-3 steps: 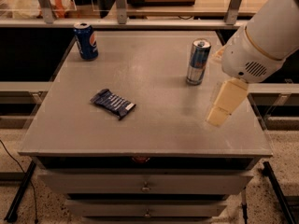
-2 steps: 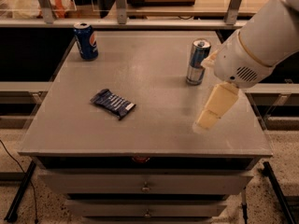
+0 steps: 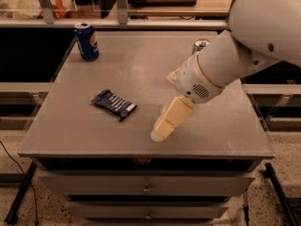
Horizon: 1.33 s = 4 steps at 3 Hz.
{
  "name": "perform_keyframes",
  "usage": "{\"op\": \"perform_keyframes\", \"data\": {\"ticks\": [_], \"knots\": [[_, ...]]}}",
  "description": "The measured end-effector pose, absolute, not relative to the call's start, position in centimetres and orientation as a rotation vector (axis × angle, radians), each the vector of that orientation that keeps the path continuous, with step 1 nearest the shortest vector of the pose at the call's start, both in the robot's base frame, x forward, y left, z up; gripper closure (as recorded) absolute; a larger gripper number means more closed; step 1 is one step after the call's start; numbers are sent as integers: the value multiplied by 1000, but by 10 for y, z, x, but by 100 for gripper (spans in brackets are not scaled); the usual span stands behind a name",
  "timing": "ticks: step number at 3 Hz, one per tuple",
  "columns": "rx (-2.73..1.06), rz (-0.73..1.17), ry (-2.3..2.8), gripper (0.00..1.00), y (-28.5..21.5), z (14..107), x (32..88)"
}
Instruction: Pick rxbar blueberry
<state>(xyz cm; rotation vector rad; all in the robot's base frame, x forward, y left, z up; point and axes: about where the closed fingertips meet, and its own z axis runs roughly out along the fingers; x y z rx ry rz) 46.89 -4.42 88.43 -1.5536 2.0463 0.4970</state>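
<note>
The arm (image 3: 225,62) swung in from the right edge of the table (image 3: 141,65), carrying the gripper (image 3: 160,133) down to the front middle, nearer the rxbar blueberry (image 3: 114,104) but apart from it. The arm covered all but the top of the Red Bull can (image 3: 201,44).

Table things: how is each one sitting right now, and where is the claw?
Snack bar: lying flat, untouched.
Pepsi can: upright, far left corner.
Silver can: upright, partly hidden behind the arm.
Drawers: shut.
Claw: low over the table, right of the snack bar, apart from it.
</note>
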Motion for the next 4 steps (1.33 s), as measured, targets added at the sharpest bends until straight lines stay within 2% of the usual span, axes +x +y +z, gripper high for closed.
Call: {"op": "perform_keyframes", "data": {"ticks": [2,4], "knots": [[-1537,497,2026,0,-38,885,473],[-1532,548,1960,0,-3,879,483]]}}
